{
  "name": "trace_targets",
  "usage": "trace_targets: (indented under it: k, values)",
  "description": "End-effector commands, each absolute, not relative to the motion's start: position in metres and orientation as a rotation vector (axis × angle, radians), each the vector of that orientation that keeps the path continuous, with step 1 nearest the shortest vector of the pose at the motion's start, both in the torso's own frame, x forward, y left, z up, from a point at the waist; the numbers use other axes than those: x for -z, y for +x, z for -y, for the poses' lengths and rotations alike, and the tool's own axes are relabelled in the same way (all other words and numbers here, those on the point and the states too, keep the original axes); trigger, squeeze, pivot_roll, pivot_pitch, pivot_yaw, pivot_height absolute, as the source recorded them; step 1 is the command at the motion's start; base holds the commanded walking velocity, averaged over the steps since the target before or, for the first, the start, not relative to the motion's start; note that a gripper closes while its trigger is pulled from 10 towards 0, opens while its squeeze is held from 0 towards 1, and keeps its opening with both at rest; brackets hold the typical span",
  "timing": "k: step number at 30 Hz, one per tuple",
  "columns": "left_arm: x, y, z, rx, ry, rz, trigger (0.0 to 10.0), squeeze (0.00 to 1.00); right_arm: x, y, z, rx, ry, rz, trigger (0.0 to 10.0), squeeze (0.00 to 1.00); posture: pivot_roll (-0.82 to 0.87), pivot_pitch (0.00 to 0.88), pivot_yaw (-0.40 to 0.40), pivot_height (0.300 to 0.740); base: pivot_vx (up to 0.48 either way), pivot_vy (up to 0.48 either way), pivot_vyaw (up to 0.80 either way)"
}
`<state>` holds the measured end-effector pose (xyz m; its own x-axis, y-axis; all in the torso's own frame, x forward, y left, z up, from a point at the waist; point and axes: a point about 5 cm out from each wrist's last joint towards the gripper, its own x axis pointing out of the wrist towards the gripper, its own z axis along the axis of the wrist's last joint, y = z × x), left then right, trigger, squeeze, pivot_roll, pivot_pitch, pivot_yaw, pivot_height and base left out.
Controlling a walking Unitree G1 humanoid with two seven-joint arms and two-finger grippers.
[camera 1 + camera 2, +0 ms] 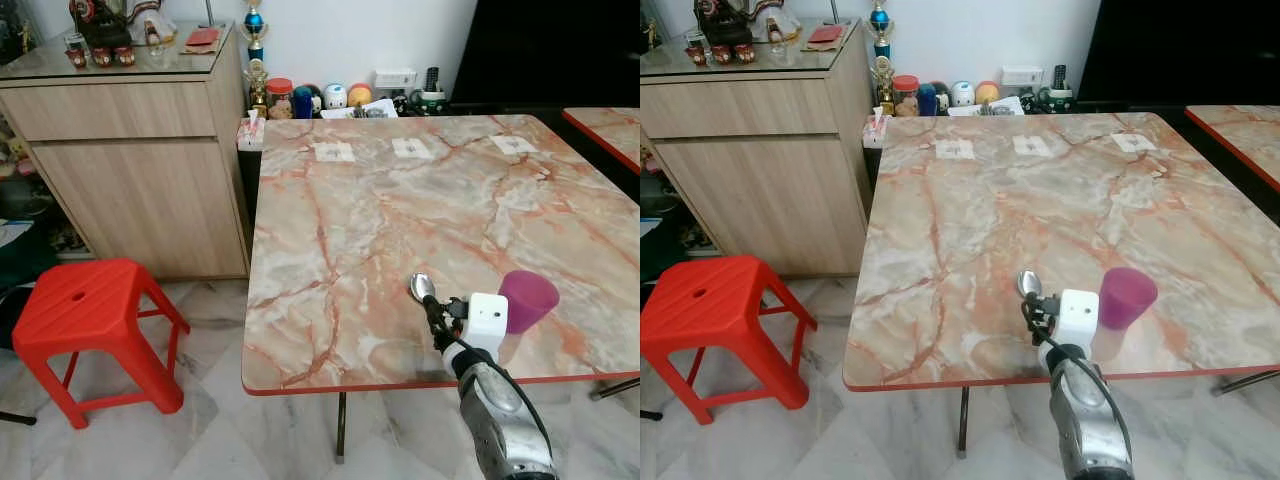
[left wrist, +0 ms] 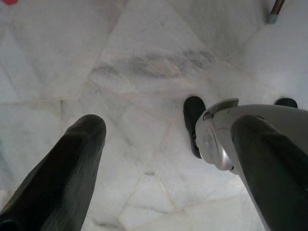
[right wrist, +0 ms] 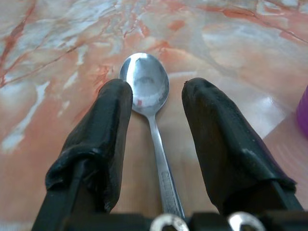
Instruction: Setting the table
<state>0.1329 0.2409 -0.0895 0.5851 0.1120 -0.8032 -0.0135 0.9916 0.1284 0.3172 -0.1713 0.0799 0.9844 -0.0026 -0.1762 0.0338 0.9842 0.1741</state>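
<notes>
Straddling spoon (image 3: 150,103) on marble table (image 1: 380,210).
Right gripper (image 3: 154,96) fingers parted, gripping nothing; purple cup (image 1: 526,300) beside.

Home dining area, marble table (image 1: 400,220), cluttered sideboard (image 1: 130,150)

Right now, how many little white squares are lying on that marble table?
3, in a row along the table's far edge: a left square, a middle square and a right square. The spoon and purple cup sit near the front.

Silver spoon (image 3: 150,103), purple cup (image 1: 527,299), pink-veined marble table (image 1: 400,220), red stool (image 1: 90,310)
</notes>
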Motion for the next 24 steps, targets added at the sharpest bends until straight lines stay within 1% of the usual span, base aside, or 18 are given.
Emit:
trace_targets:
  k: [1,14,24]
  values:
    - [0.0917,0.1245,-0.2446,-0.077,0.115,-0.977,10.0,0.00,-0.0818,0.3189,0.1738,0.036,0.191,-0.190,10.0,0.00,0.01,0.077,-0.012,0.740,0.000,0.000,0.00]
    - [0.0925,0.1268,-0.2400,-0.070,0.113,-0.978,10.0,0.00,-0.0782,0.3197,0.1702,0.015,0.163,-0.262,10.0,0.00,0.02,0.075,-0.012,0.740,0.000,0.000,0.00]
    - [0.0926,0.1278,-0.2386,-0.066,0.117,-0.978,10.0,0.00,-0.0792,0.3217,0.1755,0.032,0.144,-0.280,10.0,0.00,0.02,0.066,-0.009,0.740,0.000,0.000,0.00]
